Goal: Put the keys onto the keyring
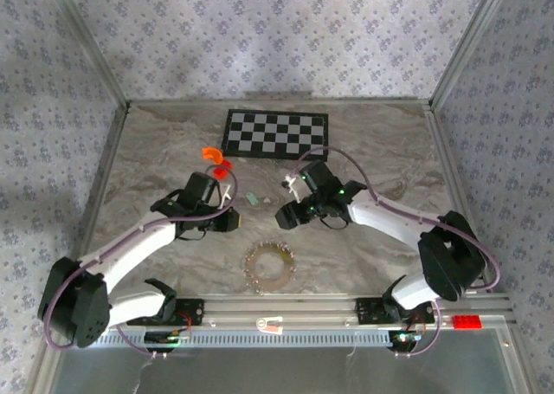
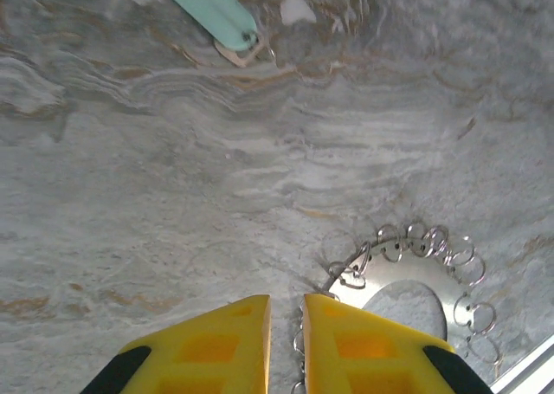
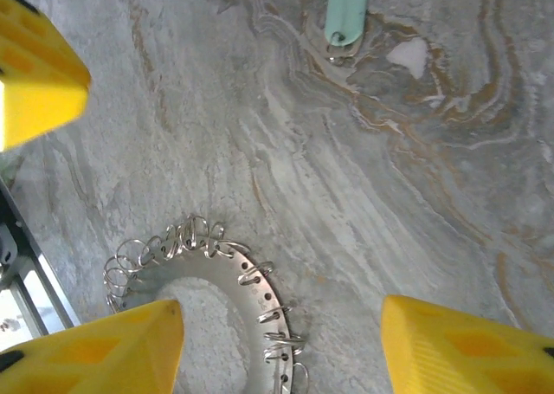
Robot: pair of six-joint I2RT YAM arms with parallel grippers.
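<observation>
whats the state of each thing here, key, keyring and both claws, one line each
key: lying loose and flat on the table, apart from the keyring, unheld
keyring: flat on the table, no key on it, unheld
left claw: nearly shut, nothing visibly held
right claw: open, empty

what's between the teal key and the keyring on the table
Nothing: the stretch between the teal key and the keyring is bare marble tabletop, clearest in the right wrist view.
</observation>
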